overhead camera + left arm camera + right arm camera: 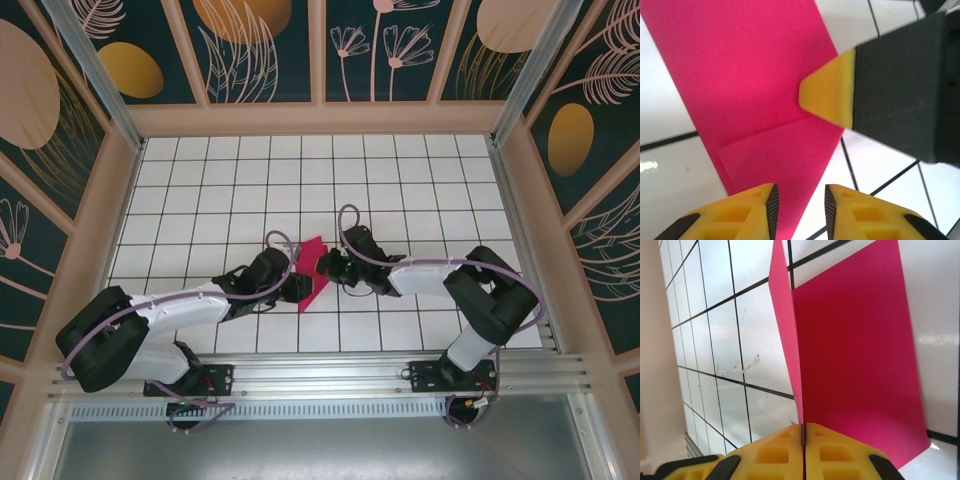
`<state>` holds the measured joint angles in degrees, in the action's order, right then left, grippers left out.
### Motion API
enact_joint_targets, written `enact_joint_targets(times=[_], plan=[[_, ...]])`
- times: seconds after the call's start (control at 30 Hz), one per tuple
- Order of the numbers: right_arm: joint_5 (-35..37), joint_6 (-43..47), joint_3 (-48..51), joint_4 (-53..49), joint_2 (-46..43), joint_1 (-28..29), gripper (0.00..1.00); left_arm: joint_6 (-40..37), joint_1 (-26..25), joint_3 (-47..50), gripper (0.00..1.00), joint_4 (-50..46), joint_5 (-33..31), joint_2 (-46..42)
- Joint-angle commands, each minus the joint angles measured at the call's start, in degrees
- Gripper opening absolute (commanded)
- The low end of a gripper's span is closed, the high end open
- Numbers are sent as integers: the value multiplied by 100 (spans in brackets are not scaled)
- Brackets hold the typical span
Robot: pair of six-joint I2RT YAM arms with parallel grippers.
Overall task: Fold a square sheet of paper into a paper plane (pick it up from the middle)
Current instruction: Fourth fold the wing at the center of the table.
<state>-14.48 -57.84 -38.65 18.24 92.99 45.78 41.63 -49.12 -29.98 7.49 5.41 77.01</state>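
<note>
The magenta-pink paper point(312, 264), folded and creased into a narrow shape, lies at the middle of the white tiled table between both grippers. My right gripper point(326, 268) is shut on one edge of the paper point(855, 350), and a thin flap stands upright from its closed jaws point(803, 431). My left gripper point(298, 284) is open, and the pointed near end of the paper point(755, 75) runs down between its fingers point(800, 210). In the left wrist view, the right gripper's yellow fingertip point(827, 95) rests at the paper's right edge, above a fold line.
The tiled table point(300, 170) is fenced by wooden walls point(100, 220) on the left, back and right. An aluminium rail point(330, 375) carrying both arm bases runs along the near edge. Open tiles lie behind the grippers.
</note>
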Motion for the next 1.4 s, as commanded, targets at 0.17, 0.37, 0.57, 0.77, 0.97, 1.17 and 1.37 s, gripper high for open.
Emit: enact_joint_targets(times=[0.17,0.37,0.57,0.77,0.97,1.17,1.37], plan=[[1024,-613,217,-401,-452,80,9,15,-277,164,35,70,-378,-57],[1175,-1160,640,-49,-713,115,10,-275,-372,-42,38,51,-586,112],[1071,-1058,526,-111,-654,116,11,-682,-518,-326,38,-4,-597,495],[1088,-1088,552,-95,-686,109,11,-695,-695,-509,36,-200,-975,771],[1014,-1106,515,-84,-671,98,11,-659,-841,-562,34,-196,-1162,954],[1026,-1097,464,-119,-682,98,11,-523,-960,-607,34,-275,-1499,1052],[1018,-1115,456,-119,-682,98,11,-456,-1129,-702,34,-327,-1734,1182]])
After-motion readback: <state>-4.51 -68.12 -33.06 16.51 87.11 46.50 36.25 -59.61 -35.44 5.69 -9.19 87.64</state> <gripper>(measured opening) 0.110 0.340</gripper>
